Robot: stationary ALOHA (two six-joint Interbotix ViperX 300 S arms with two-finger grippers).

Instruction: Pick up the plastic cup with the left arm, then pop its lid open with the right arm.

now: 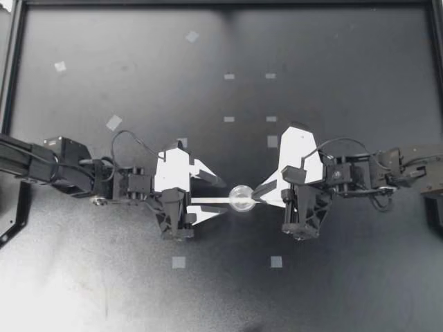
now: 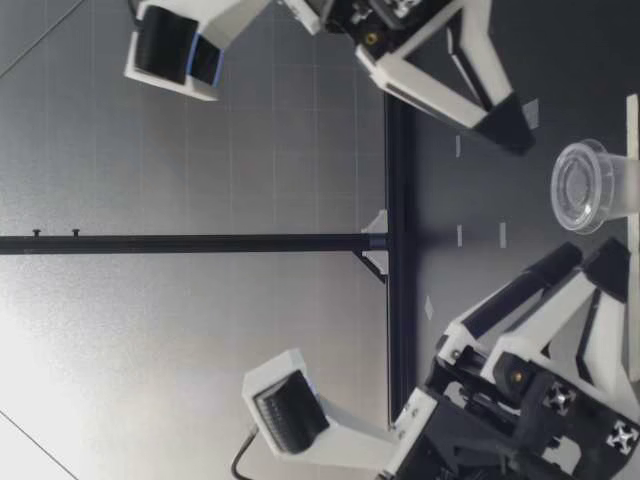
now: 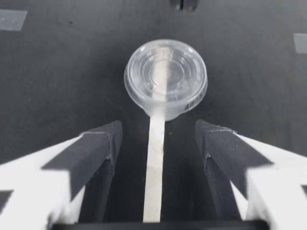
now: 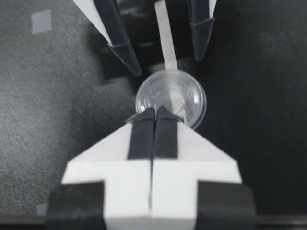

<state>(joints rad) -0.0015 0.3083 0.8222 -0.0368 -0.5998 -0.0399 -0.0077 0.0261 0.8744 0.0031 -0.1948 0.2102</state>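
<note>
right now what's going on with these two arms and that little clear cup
A small clear plastic cup stands on the dark table between two robot arms, on top of a thin white strip that lies flat. The left gripper is open, its fingers either side of the strip, with the cup just ahead of its tips. The right gripper is shut, tips at the cup's rim from the opposite side; whether it touches is unclear. Neither holds the cup.

My left tool (image 1: pixel 223 197) and right tool (image 1: pixel 255 194): white triangular fingers (image 1: pixel 173 169) faced with black pads (image 3: pixel 103 143), on black arms (image 1: pixel 41 162). Loose black cables (image 1: pixel 128 138) loop over my wrists; bright screws (image 2: pixel 516 376) stud the brackets.
</note>
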